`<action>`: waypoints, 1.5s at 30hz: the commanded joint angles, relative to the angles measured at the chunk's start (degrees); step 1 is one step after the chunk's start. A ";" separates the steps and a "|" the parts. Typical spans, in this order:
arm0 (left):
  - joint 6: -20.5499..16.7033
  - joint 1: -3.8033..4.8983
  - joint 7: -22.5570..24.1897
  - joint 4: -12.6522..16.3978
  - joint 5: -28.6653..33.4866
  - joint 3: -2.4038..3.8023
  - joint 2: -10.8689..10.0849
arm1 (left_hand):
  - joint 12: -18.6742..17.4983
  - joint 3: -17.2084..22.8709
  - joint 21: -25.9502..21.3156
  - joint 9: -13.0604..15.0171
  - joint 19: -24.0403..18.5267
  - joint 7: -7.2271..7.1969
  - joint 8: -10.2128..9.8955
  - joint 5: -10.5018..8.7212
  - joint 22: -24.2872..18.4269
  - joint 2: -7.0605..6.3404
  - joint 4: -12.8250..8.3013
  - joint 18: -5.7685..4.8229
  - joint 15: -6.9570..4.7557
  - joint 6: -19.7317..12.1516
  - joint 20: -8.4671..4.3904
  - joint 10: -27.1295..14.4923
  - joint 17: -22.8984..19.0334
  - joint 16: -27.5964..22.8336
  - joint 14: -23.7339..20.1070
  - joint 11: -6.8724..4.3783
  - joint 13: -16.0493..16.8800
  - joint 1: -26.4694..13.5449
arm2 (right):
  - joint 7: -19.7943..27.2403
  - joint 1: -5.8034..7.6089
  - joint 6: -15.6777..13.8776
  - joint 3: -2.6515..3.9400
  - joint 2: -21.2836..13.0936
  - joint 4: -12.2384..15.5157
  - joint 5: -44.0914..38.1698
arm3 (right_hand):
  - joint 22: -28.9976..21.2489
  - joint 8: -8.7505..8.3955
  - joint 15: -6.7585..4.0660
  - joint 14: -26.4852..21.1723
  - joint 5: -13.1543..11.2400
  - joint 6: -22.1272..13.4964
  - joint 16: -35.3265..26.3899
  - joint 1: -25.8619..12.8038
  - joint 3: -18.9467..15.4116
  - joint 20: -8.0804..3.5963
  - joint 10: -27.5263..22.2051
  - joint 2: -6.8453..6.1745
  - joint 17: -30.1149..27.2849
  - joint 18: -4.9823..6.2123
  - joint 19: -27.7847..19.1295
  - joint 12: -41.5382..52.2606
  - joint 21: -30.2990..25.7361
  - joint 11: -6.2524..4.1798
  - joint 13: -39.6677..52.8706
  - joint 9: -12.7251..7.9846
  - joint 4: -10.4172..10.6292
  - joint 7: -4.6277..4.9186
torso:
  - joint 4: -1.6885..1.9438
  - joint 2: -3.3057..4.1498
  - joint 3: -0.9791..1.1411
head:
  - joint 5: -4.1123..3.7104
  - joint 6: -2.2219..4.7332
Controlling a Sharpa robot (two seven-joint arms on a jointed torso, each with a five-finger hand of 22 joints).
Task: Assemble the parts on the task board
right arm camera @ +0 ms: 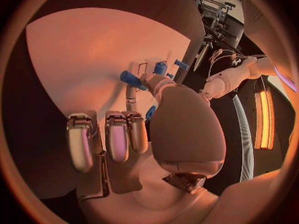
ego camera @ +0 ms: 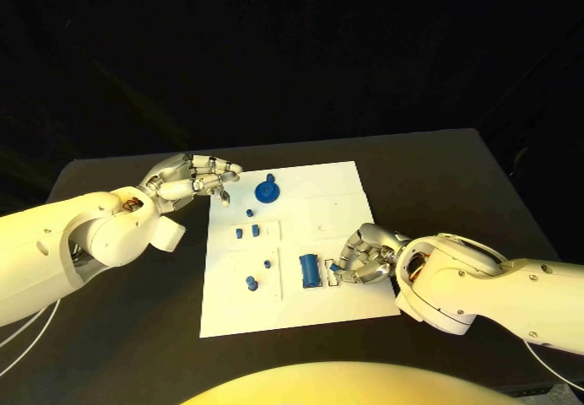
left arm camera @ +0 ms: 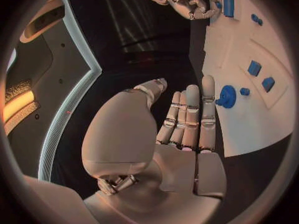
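Observation:
The white task board [ego camera: 328,190] lies in the middle of the black table. A round blue part [ego camera: 267,191] sits near its far left corner, with several small blue parts [ego camera: 256,227] below it and a long blue part [ego camera: 309,270] near the front. My left hand [ego camera: 195,179] hovers at the board's left edge, fingers straight and holding nothing [left arm camera: 187,119], with the fingertips close to the round blue part [left arm camera: 227,96]. My right hand [ego camera: 365,257] is on the board beside the long part and pinches a small blue part [right arm camera: 150,113] between thumb and finger.
Bare black table [ego camera: 426,160] surrounds the board on all sides. Shallow raised panels on the board [ego camera: 258,253] hold the small parts. The far right part of the board [ego camera: 335,211] is bare white.

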 commanded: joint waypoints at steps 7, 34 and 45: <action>0.87 0.01 0.23 0.22 0.19 0.03 -0.02 | -0.11 0.01 0.01 -0.09 0.25 1.14 0.35 0.37 -0.07 0.74 0.35 0.85 0.13 -0.46 -0.01 -0.26 0.07 -0.19 -0.36 -0.07 -0.06 0.03 | 0.89 -0.04 -1.66 -0.02 0.50 0.00 2.55 | 15.10 0.14 -0.31 6.08 -0.46 0.04 0.29 -1.38 -0.17 -0.25 6.08 0.28 15.06 -0.39 5.99 0.56 0.25 -0.23 15.06 -0.05 0.66 -0.40 | -0.06 0.00 0.08 | 0.15 -0.09; 1.22 0.02 -0.09 0.32 -0.40 0.03 -0.25 | -0.03 -0.04 -0.03 -0.11 0.30 1.16 0.41 0.35 -0.12 0.73 0.50 0.85 0.13 -0.52 -0.01 -0.31 0.10 -0.16 -0.37 -0.06 -0.08 0.10 | -0.25 -0.10 3.39 -0.02 2.51 -2.35 1.93 | 15.10 1.19 -0.41 6.08 -7.21 1.32 0.29 -8.48 -3.10 -0.23 6.12 2.24 15.06 -0.39 5.99 0.65 0.25 -0.46 15.09 0.61 2.82 -0.80 | 0.00 -0.01 -0.01 | 0.36 -0.44; 1.33 0.01 -0.09 0.02 -0.58 0.03 -0.03 | -0.03 -0.04 -0.03 -0.11 0.30 1.16 0.41 0.35 -0.12 0.73 0.50 0.85 0.13 -0.52 -0.01 -0.31 0.10 -0.16 -0.37 -0.06 -0.08 0.10 | 0.36 -0.15 3.36 -0.02 2.73 -2.40 2.17 | 15.10 1.43 -0.52 6.08 -7.32 1.38 0.29 -8.20 -3.15 -0.32 6.12 2.13 15.06 -0.39 5.99 0.65 0.25 -0.62 15.09 0.75 2.57 -0.98 | -0.06 0.06 -0.02 | 0.37 -0.67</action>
